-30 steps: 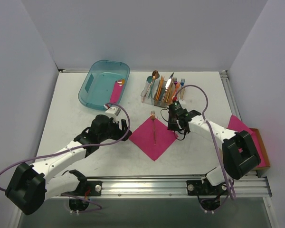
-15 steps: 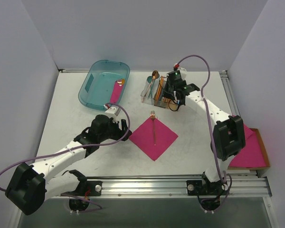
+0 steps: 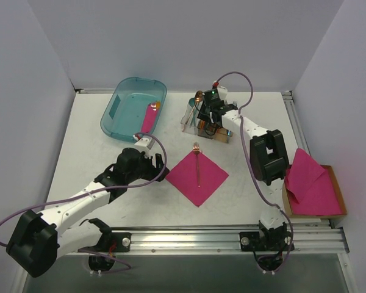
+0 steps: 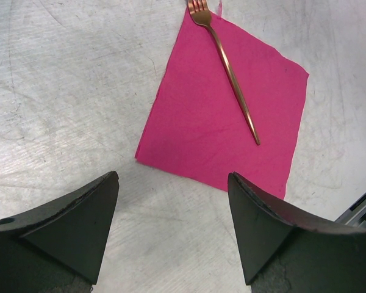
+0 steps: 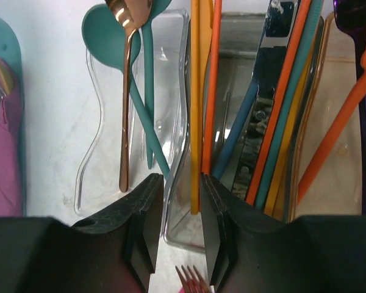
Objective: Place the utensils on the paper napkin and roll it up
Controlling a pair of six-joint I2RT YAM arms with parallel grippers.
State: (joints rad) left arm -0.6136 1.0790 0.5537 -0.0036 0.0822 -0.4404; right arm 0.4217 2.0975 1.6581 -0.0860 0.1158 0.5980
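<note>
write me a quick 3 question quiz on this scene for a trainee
1. True or false: the copper fork lies on the pink napkin.
2. The right pincer is over: A the teal bin, B the clear cutlery organiser, C the napkin stack.
3. How many utensils are on the napkin?
Key: 1 true; 2 B; 3 one.

In the top view, a teal tub [image 3: 131, 97] sits upper left. At upper centre, a clear organizer [image 3: 189, 117] holds a teal spoon [image 5: 100, 30] and orange handles [image 5: 198, 91]. A cardboard box [image 3: 337, 183] of pink sheets [image 3: 311, 186] sits at the right edge.
</note>
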